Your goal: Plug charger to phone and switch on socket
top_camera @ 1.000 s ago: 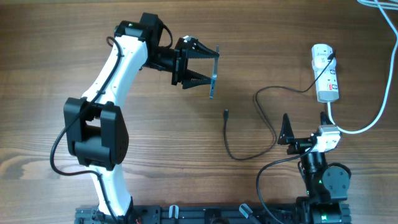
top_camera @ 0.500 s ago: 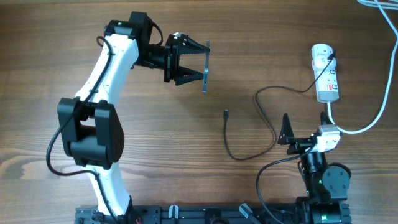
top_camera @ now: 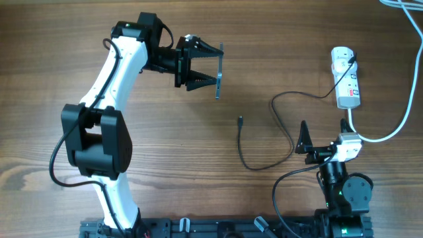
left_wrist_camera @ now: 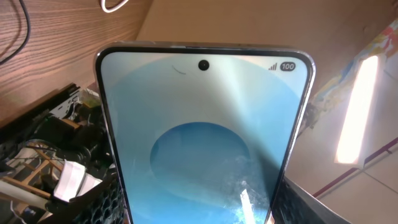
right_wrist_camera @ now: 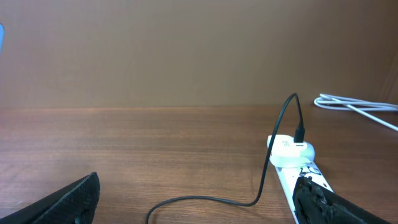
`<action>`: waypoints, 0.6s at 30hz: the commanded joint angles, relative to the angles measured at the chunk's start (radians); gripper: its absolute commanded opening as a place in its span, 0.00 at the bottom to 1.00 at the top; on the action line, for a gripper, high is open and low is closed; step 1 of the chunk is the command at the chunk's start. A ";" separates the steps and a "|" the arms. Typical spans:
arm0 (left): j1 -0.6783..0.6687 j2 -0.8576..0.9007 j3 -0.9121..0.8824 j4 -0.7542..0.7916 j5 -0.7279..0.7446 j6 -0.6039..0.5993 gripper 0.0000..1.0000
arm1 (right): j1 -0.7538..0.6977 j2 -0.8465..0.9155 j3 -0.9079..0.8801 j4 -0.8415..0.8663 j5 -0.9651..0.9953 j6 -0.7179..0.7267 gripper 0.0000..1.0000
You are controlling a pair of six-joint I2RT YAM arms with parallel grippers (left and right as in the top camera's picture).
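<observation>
1. The phone [top_camera: 218,89] is hanging above the counter [top_camera: 59,39], standing on edge. The left tool [top_camera: 217,64] is pinching it, with the screen [left_wrist_camera: 202,143] facing the wrist camera.
2. Judging by the task, the left tool is presenting the phone for plugging. Holding it steady with the port end exposed should help. The port itself is not showing.
3. The plug tip [top_camera: 240,121] is lying on the counter beyond the left tool's fingertips, off to its base side.
4. The right tool [right_wrist_camera: 196,208] is resting spread wide, gripping nothing. It will probably be gripping the charger [top_camera: 239,142] just behind the tip, so the plug goes in straight.
5. The socket [top_camera: 346,78] is lying straight ahead of the right tool, with the charger's other end plugged in.
6. Writing: "100" is showing beside signal bars at the phone's top corner. The socket's red markings are too small to read, and no brand is showing.
</observation>
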 commanded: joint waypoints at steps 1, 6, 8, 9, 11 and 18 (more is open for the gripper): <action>0.004 -0.035 0.025 -0.001 0.056 0.020 0.67 | 0.006 -0.009 -0.001 0.003 0.005 -0.012 1.00; 0.004 -0.035 0.025 -0.001 0.056 0.020 0.67 | 0.006 -0.009 -0.001 0.003 0.005 -0.012 1.00; 0.004 -0.035 0.025 -0.001 0.056 0.020 0.67 | 0.006 -0.009 -0.001 0.003 0.005 -0.012 1.00; 0.004 -0.035 0.025 -0.001 0.056 0.020 0.67 | 0.006 -0.009 -0.001 0.003 0.005 -0.012 1.00; 0.004 -0.035 0.025 -0.002 0.056 0.020 0.67 | 0.006 -0.009 -0.001 0.003 0.005 -0.013 1.00; 0.003 -0.035 0.025 -0.024 0.056 0.021 0.67 | 0.006 -0.009 -0.001 0.003 0.005 -0.013 1.00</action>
